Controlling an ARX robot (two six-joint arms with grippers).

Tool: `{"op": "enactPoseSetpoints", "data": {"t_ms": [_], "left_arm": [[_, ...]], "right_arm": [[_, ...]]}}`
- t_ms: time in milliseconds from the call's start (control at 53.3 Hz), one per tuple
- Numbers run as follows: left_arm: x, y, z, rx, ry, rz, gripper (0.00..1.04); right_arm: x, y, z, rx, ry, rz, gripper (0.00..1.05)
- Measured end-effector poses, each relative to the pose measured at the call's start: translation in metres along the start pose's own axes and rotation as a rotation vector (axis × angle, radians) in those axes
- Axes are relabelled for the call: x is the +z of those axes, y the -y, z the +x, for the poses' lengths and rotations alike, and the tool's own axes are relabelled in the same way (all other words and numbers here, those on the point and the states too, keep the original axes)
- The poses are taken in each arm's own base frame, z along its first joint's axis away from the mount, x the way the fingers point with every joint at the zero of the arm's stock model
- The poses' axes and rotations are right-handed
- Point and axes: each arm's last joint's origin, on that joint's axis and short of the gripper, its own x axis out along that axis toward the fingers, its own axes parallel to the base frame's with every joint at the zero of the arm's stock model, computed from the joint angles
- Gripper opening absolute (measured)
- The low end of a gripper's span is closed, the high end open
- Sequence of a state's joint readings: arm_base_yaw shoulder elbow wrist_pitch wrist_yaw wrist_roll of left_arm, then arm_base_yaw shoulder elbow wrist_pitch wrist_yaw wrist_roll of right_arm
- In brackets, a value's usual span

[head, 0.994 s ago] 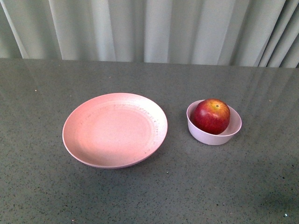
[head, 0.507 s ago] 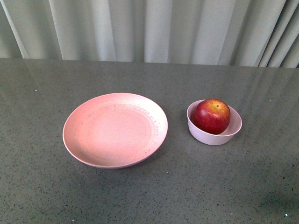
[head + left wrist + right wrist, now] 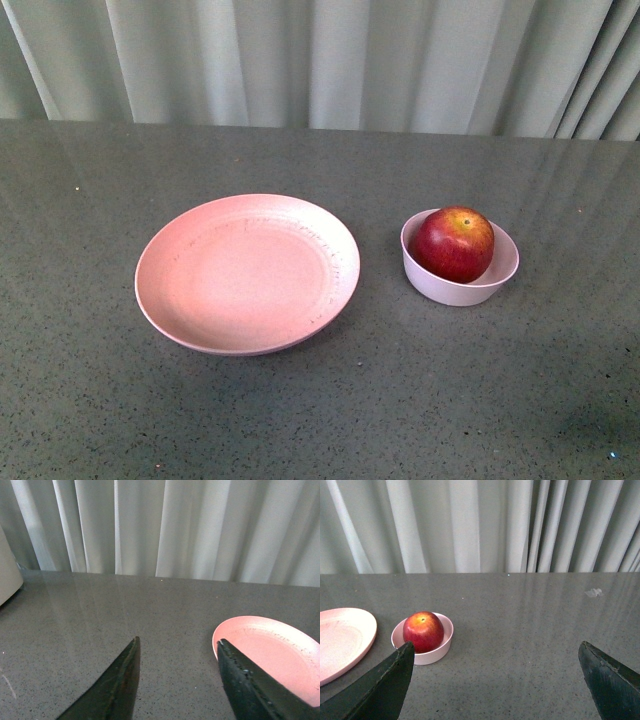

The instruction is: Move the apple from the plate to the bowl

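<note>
Front view: a round, glossy dark red apple [image 3: 454, 243] with a yellow-orange patch at its stem sits inside a small, deep, pale pinkish-white bowl [image 3: 437, 283], which stands just to the right of a wide, shallow pink plate [image 3: 247, 273] (faint dark speckles near its rim) on a grey speckled table [image 3: 320, 410]. Wrist views: the left gripper [image 3: 177, 647] and the right gripper [image 3: 495, 652] each hold their dark fingers spread apart over the table, grasping nothing.
</note>
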State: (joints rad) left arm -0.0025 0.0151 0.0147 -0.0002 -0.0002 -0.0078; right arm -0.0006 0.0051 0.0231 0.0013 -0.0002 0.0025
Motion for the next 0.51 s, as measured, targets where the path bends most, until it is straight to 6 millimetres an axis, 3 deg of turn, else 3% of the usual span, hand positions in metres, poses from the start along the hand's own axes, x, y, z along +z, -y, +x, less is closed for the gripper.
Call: {"op": "enactPoseSetpoints", "data": {"t_ms": [300,507], "left_arm": [[0.0000,0.0000,0.0000,0.000,0.000,0.000,0.97],[0.0000,0.0000,0.0000,0.000,0.000,0.002,0.96]], "right_arm": [[0.0000,0.0000,0.0000,0.000,0.000,0.000,0.96],[0.0000,0.0000,0.0000,0.000,0.000,0.000,0.96]]}}
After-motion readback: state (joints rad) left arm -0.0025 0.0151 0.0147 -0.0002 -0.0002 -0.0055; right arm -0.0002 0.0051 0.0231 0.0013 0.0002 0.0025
